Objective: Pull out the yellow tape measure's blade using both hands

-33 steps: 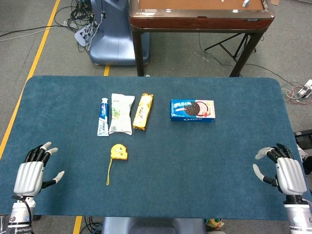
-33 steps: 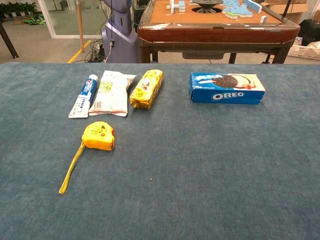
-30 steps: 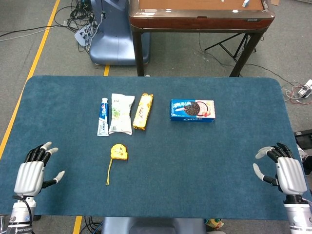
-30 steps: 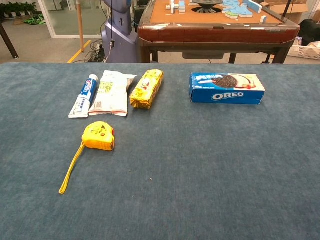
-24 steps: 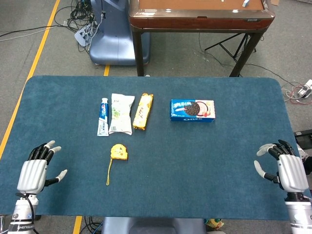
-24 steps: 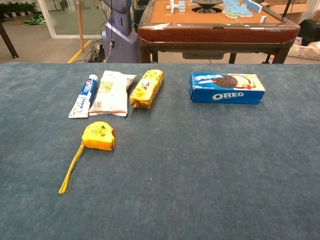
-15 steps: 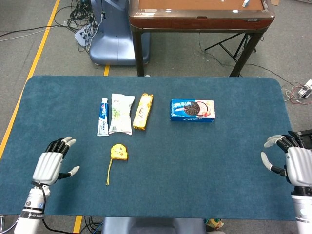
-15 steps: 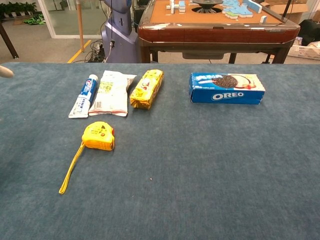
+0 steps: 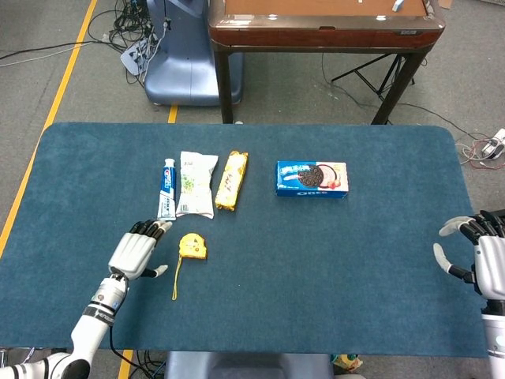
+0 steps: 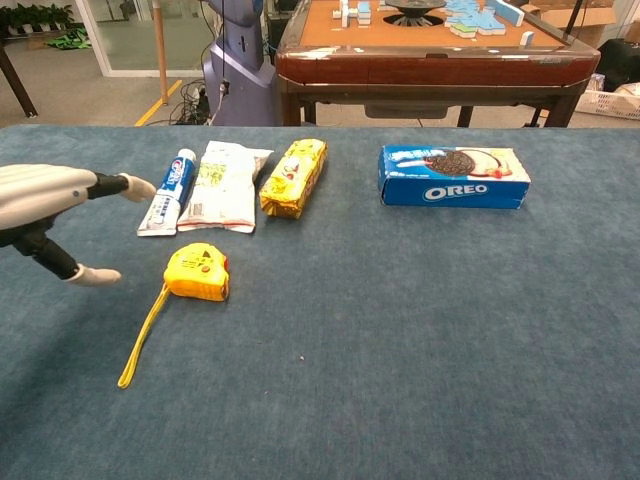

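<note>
The yellow tape measure (image 9: 192,245) (image 10: 198,273) lies on the blue table, its yellow strap (image 9: 176,278) (image 10: 143,335) trailing toward the near edge. My left hand (image 9: 139,252) (image 10: 52,212) hovers just left of the case with fingers spread, holding nothing and not touching it. My right hand (image 9: 483,257) stays at the table's right edge, fingers apart and empty; only the head view shows it.
Behind the tape measure lie a toothpaste tube (image 9: 166,188) (image 10: 169,190), a white snack bag (image 9: 196,184) (image 10: 224,185) and a yellow snack pack (image 9: 231,180) (image 10: 295,177). An Oreo box (image 9: 312,178) (image 10: 453,176) sits further right. A brown table (image 9: 323,24) stands beyond.
My left hand has moved right and forward from the table's left near corner to beside the tape measure, entering the chest view. My right hand has drifted slightly right.
</note>
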Available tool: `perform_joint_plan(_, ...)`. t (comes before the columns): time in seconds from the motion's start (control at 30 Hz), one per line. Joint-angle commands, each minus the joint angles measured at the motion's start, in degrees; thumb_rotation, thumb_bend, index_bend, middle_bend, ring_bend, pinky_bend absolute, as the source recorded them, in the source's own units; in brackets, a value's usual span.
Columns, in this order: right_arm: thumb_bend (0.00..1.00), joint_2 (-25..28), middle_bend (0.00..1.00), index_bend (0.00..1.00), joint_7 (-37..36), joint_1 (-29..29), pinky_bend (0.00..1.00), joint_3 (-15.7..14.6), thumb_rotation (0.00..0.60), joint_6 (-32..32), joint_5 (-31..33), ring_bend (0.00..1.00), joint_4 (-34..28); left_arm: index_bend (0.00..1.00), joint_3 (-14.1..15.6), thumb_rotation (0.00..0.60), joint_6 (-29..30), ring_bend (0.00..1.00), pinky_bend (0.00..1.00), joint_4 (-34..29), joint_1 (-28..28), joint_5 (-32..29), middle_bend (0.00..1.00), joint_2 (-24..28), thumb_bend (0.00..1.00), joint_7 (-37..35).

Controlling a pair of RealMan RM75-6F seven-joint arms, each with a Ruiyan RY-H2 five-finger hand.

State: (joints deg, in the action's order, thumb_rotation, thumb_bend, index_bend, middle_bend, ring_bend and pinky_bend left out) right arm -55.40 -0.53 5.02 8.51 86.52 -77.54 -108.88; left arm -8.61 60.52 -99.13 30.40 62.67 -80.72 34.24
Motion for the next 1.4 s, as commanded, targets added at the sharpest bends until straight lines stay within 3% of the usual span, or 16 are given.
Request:
perform_joint_plan(0.03, 0.41, 0.14, 0.39, 0.49, -0.58, -0.12, 0.12, 0.04, 0.600, -0.14, 0.02, 0.27, 0.44, 0.10, -0.97, 0.600, -1.89, 0.08, 0.11, 1.37, 3.53, -4.39, 0.13, -3.18, 0.20, 4.43)
perform_joint_plan(0.67, 0.41, 1.56, 0.39, 0.49, -4.66, -2.28, 0.12, -0.38, 0.600, 0.51, -0.07, 0.27, 2.80, 0.11, -0.38, 0.600, -0.50, 0.08, 0.11, 7.80, 12.25, -17.85, 0.13, -11.31, 0.20, 15.90)
perform_joint_plan(0.97, 0.41, 1.68, 0.39, 0.49, -5.62, -2.82, 0.12, -0.34, 0.600, 0.60, 0.08, 0.27, 3.49, 0.21, -0.27, 0.600, 0.10, 0.12, 0.11, 10.08, 14.29, -19.83, 0.18, -13.11, 0.20, 16.32)
perform_joint_plan(1.4, 0.41, 1.47, 0.39, 0.49, -6.34, -3.32, 0.12, -0.39, 0.600, 0.27, 0.40, 0.27, 4.31, 0.26, 0.62, 0.600, -0.33, 0.15, 0.11, 11.49, 16.05, -22.78, 0.24, -13.87, 0.20, 16.23)
